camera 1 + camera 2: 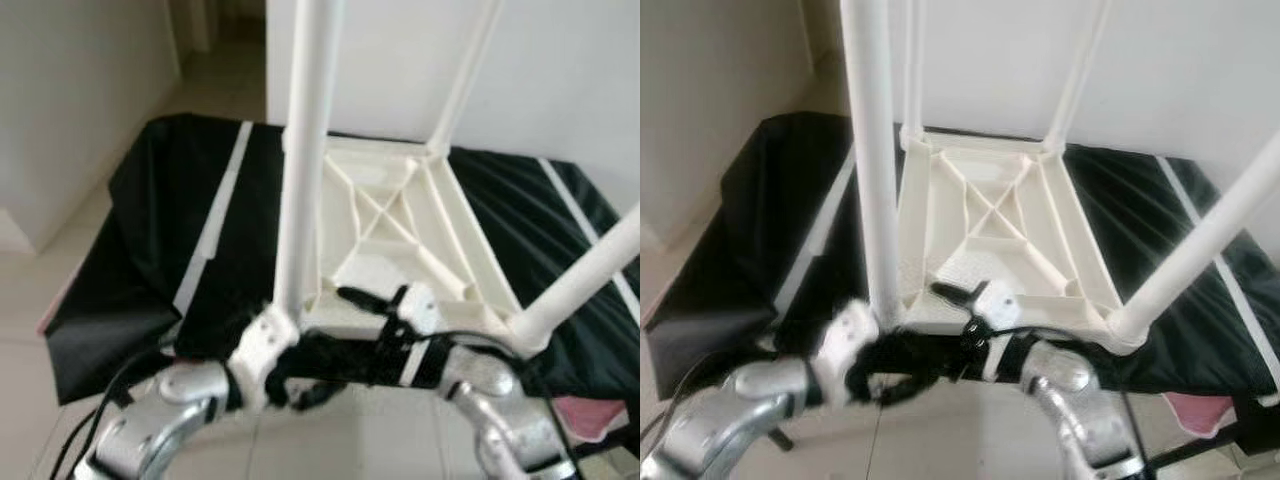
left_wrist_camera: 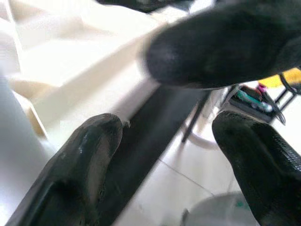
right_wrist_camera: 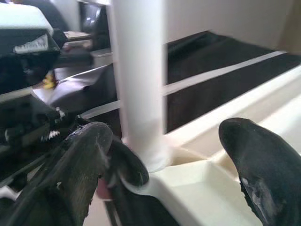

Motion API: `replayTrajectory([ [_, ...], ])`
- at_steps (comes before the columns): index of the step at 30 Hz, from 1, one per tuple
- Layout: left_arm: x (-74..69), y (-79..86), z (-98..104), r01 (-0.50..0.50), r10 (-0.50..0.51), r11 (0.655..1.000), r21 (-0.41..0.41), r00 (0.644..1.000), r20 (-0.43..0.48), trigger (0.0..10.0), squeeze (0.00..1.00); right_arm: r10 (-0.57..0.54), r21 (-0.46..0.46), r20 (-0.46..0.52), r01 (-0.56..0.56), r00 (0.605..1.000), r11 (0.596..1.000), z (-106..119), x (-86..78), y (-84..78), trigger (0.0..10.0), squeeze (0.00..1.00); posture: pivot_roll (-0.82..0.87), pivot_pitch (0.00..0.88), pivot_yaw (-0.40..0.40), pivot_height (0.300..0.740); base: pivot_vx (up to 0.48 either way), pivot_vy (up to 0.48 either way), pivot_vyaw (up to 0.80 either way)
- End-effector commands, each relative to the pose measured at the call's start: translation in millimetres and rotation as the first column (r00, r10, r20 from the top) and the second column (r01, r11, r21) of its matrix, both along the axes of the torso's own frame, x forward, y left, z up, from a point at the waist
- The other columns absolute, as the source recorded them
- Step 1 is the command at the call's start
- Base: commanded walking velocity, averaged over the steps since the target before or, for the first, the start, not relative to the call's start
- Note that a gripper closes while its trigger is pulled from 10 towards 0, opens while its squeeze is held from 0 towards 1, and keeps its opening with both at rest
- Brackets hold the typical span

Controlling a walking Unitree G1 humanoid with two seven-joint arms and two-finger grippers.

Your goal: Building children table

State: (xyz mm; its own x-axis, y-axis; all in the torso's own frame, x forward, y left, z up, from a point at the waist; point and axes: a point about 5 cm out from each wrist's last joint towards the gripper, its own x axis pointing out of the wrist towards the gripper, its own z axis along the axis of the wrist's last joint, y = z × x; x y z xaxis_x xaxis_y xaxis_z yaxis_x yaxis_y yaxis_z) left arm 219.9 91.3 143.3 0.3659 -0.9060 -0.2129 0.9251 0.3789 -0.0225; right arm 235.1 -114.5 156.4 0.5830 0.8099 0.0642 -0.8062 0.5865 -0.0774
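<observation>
I have the upside-down white plastic children's table (image 1: 990, 250) lying on the black sheet (image 1: 770, 250), its round white legs standing up. My left gripper (image 1: 300, 385) and right gripper (image 1: 375, 300) are both at the near edge by the near-left leg (image 1: 872, 180). Each wrist view shows its fingers spread wide, holding nothing. My worry is that a careless push could tilt that leg in its socket or slide the whole table across the slick sheet.
</observation>
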Motion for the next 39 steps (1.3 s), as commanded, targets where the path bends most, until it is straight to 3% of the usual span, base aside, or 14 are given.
replayTrajectory([
  [1,-1.6,-3.4,4,-0.003,0.003,1.000,-0.020,1.000,0.015,10.0,0.00,-0.057,-0.012,0.000,0.057,0.998,0.998,4,1.8,-17.3,10.0,0.00,0.03,0.048,-0.074,0.740,0.000,0.000,0.00],
  [8,-2.4,-16.8,15,0.002,0.002,0.995,-0.104,0.999,0.040,10.0,0.00,-0.178,-0.027,0.037,0.179,0.983,0.983,12,16.6,-39.4,10.0,0.00,0.03,0.054,-0.075,0.740,0.000,0.000,0.00],
  [12,7.1,-20.9,21,-0.070,0.082,0.987,-0.146,0.994,0.076,10.0,0.00,-0.228,-0.005,0.044,0.229,0.973,0.973,14,20.2,-41.7,10.0,0.00,0.03,0.057,-0.078,0.740,0.000,0.000,0.00],
  [22,12.8,-22.1,21,-0.128,0.144,0.981,-0.143,0.983,0.112,10.0,0.00,-0.277,0.024,0.035,0.276,0.960,0.961,12,22.6,-36.6,10.0,0.00,0.03,0.059,-0.080,0.740,0.000,0.000,0.00],
  [25,28.1,-7.9,21,-0.248,0.266,0.960,-0.127,0.951,0.157,10.0,0.00,-0.314,0.031,0.020,0.313,0.949,0.949,2,18.4,-28.0,10.0,0.00,0.04,0.060,-0.080,0.740,0.000,0.000,0.00],
  [31,37.8,0.8,19,-0.344,0.359,0.933,-0.105,0.912,0.198,10.0,0.00,-0.392,0.017,0.003,0.392,0.920,0.920,-10,13.8,-28.0,10.0,0.00,0.03,0.062,-0.077,0.740,0.000,0.000,0.00],
  [36,41.5,1.9,19,-0.379,0.397,0.917,-0.124,0.897,0.192,10.0,0.00,-0.423,0.027,-0.020,0.424,0.906,0.905,-15,10.6,-28.6,10.0,0.00,0.02,0.066,-0.072,0.740,0.000,0.000,0.00],
  [39,38.6,-4.0,20,-0.347,0.367,0.929,-0.131,0.909,0.195,10.0,0.00,-0.427,0.017,-0.026,0.427,0.904,0.904,-19,7.0,-28.8,10.0,0.00,0.02,0.066,-0.071,0.740,0.000,0.000,0.00],
])
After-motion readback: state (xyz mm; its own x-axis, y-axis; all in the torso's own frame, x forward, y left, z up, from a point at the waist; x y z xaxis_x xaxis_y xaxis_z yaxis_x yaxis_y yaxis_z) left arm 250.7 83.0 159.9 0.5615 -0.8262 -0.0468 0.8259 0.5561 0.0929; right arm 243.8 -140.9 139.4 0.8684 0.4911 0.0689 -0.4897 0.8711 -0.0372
